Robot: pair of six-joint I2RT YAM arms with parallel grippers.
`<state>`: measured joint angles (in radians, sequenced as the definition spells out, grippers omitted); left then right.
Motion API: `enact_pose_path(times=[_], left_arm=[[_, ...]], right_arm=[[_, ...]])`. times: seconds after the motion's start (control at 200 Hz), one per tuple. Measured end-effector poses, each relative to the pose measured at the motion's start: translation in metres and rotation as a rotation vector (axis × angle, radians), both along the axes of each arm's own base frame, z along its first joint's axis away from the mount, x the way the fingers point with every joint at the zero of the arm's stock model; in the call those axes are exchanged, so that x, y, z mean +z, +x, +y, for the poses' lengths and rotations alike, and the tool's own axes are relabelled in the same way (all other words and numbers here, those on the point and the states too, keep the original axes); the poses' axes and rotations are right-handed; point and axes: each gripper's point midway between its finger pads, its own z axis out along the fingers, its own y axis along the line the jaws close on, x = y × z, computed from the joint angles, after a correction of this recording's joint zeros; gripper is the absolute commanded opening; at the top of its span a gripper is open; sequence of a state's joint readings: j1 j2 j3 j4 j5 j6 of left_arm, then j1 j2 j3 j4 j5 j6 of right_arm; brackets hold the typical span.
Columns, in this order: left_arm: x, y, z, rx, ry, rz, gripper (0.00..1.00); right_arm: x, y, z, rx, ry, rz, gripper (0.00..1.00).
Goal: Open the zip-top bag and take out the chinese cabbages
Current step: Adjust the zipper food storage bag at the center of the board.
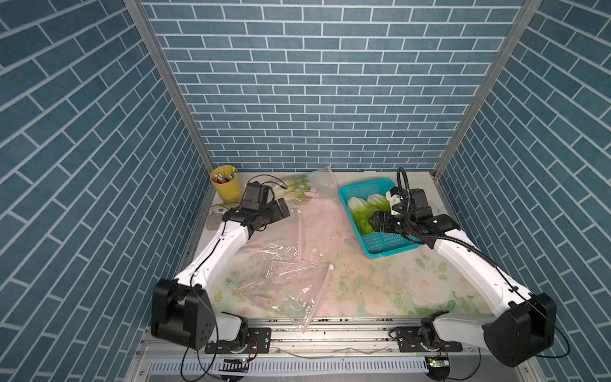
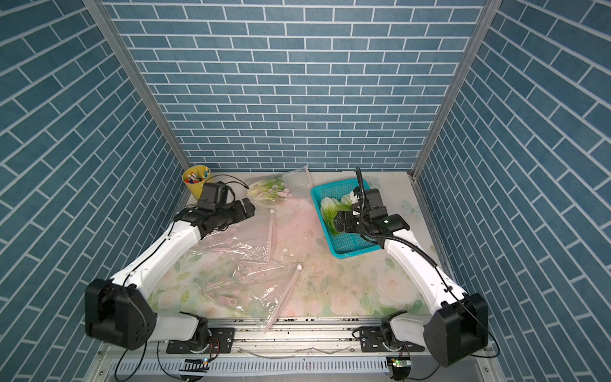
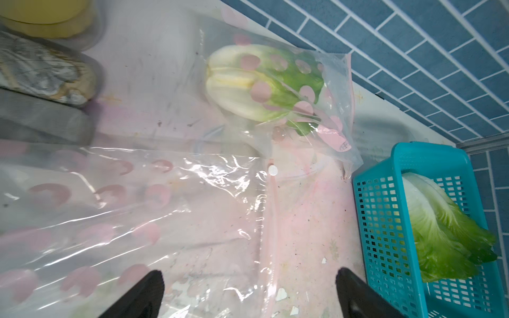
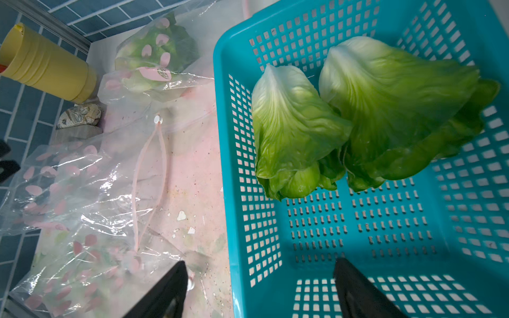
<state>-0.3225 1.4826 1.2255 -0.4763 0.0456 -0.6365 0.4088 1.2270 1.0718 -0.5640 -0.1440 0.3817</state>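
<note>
two chinese cabbages (image 1: 367,206) lie side by side in the teal basket (image 1: 363,183), right of centre in both top views. white bases point toward the top of the frame, green leaf tips toward the bottom.

third cabbage (image 1: 296,191) is inside a clear zip-top bag (image 1: 319,180) with pink spots, just left of centre. it lies on the tabletop (image 1: 380,291) near the yellow cup (image 1: 228,188) of pens. cannot tell if its zip is open.

left gripper (image 1: 281,211) sits just below-left of that bag in the frame, jaws wide, nothing between them. in the left wrist view both black fingers (image 3: 148,291) are spread over an empty bag and bare tabletop, apart from the bagged cabbage (image 3: 256,82).

right gripper (image 1: 375,223) is over the basket at the leaf ends of the two cabbages. jaws are spread wide, holding nothing, and contact with the leaves is not clear. in the right wrist view one finger (image 4: 358,291) shows over the basket floor, and the other shows against the tabletop outside the basket wall.

empty bags (image 1: 274,254), two of them, lie crumpled and clear with pink zip strips, lower left of centre. one reaches the tabletop's near edge.
</note>
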Motion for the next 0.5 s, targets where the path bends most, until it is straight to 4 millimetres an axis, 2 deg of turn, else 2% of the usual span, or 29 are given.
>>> enact_pose_path(times=[0.15,0.255,0.345,0.5], left_arm=[[-0.004,0.047,-0.057,0.010,-0.030,0.002,1.00],[-0.025,0.075,-0.087,0.048,-0.074,0.019,1.00],[-0.051,0.090,-0.104,0.101,-0.103,0.046,1.00],[-0.095,0.101,-0.117,0.233,-0.148,0.081,1.00]], right_arm=[[0.006,-0.008,-0.013,0.001,-0.049,-0.068,0.95],[0.015,-0.012,-0.023,-0.014,-0.081,-0.122,0.96],[0.024,-0.016,-0.028,-0.012,-0.097,-0.165,0.96],[0.029,-0.021,-0.035,-0.011,-0.122,-0.200,0.96]])
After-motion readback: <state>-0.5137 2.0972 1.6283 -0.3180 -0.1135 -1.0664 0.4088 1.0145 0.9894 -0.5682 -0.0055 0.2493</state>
